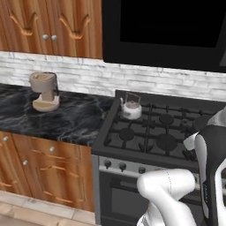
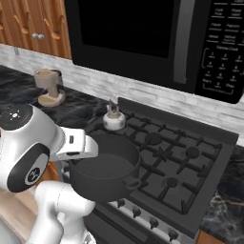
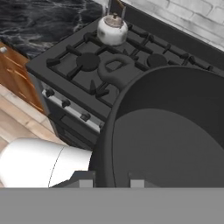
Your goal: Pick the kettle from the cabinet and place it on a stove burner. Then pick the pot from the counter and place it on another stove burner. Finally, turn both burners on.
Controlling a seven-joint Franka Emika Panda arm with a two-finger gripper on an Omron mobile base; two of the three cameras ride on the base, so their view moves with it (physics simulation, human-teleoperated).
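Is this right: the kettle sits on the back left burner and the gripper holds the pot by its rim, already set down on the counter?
Not quite. The kettle is on the back left burner, and the gripper grips the pot by its rim, but the right base view shows the pot held up in front of the stove, not on the counter.

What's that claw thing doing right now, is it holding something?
Gripper: closed on the rim of the dark grey pot, carrying it above the front of the stove.
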